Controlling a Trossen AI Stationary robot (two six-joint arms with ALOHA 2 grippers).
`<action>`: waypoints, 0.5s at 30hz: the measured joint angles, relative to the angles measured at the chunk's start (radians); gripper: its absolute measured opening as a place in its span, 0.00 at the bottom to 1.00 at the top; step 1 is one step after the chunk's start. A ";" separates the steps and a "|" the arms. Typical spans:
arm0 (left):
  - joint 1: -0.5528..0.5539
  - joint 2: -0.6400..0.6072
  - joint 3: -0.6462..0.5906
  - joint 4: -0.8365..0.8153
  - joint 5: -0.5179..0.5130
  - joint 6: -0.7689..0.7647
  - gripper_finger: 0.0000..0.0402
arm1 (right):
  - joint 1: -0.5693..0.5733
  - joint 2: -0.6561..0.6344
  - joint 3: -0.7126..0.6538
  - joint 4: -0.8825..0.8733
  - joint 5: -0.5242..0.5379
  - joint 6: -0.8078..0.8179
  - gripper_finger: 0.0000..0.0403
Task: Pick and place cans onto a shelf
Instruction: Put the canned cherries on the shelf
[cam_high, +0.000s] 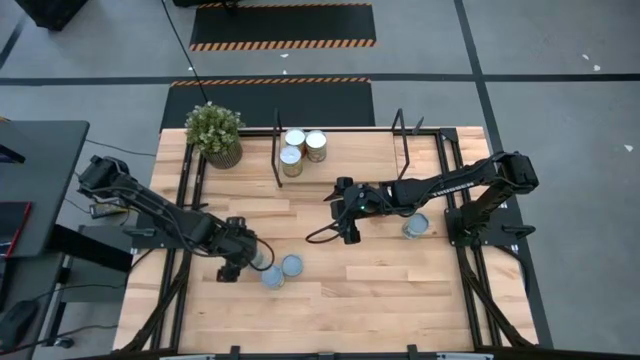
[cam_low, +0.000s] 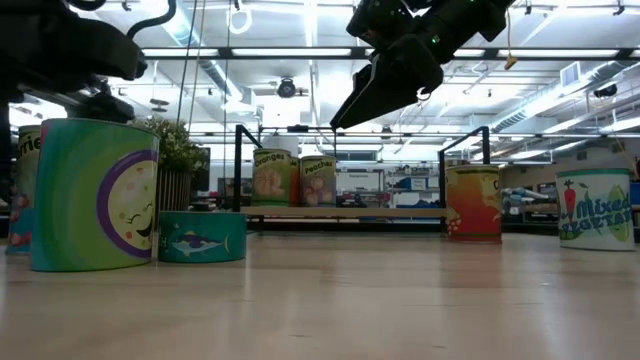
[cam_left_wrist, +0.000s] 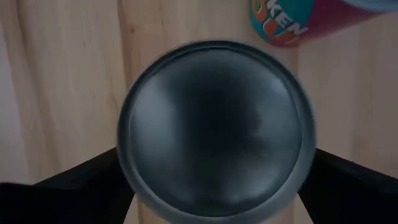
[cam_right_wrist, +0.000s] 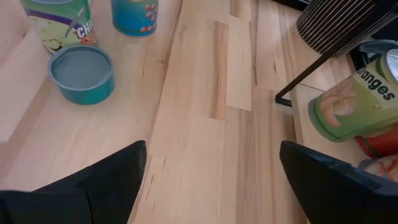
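Carefully centre the can (cam_left_wrist: 214, 127) between the left gripper's (cam_left_wrist: 214, 180) parted jaws before closing; the right gripper (cam_right_wrist: 211, 180) hangs empty, jaws apart.

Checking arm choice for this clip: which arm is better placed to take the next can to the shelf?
Left. The left gripper already straddles a can, its fingers on both sides. The right gripper hangs open and empty over bare table, near the shelf.
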 joint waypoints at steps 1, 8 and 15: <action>0.000 0.004 0.000 0.002 -0.005 0.010 0.95 | 0.000 0.000 0.000 0.000 0.000 0.000 0.94; 0.000 0.045 0.000 0.012 -0.023 0.018 0.85 | 0.000 0.000 0.000 0.000 0.000 0.001 0.94; 0.028 0.047 0.030 -0.021 -0.055 0.048 0.72 | -0.003 -0.066 0.000 -0.056 0.031 -0.006 0.94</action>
